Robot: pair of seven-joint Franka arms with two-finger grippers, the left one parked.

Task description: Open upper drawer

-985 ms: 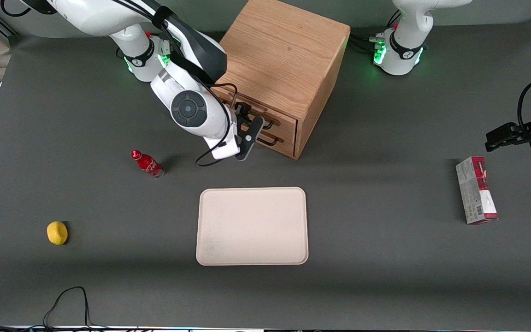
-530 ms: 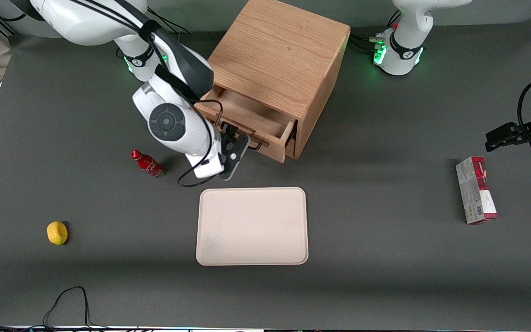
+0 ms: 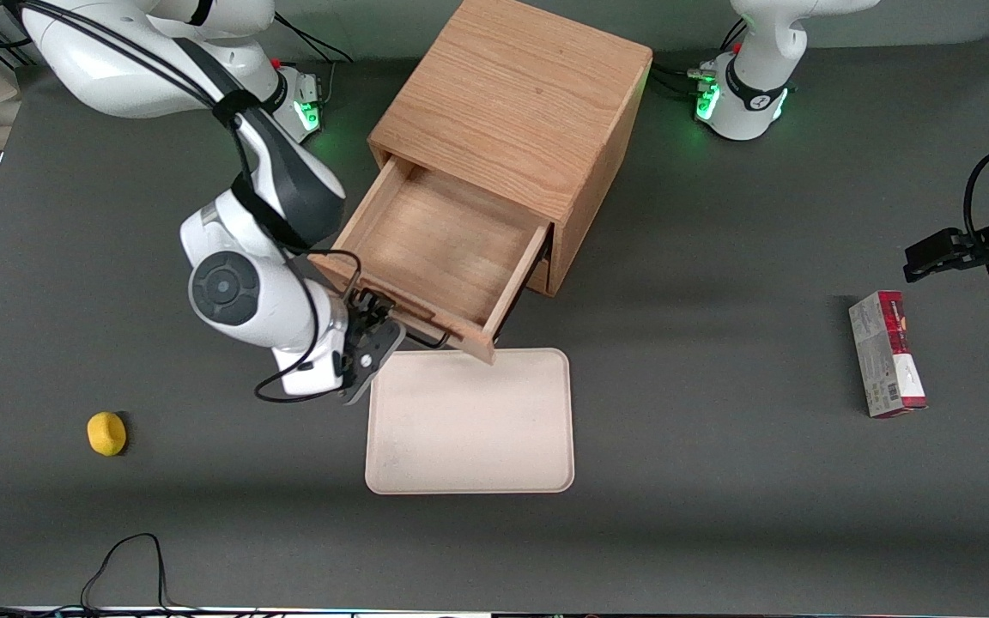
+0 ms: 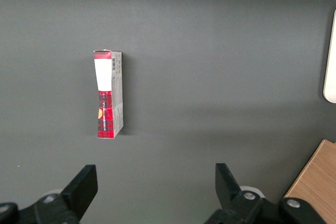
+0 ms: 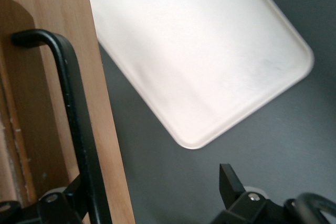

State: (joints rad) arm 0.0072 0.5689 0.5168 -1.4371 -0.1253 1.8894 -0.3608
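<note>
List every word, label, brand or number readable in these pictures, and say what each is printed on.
No text can be read anywhere.
Red and white carton: printing and a barcode, too small to read.
Upper drawer, gripper at its black bar handle, tray, yellow ball: no markings visible.

Even, bright overhead light, soft shadows beside the cabinet (image 3: 529,112) and under the open upper drawer (image 3: 439,253), green glow at arm bases, gripper (image 3: 367,343) sharp, tray (image 5: 210,51) slightly washed out up close.
</note>
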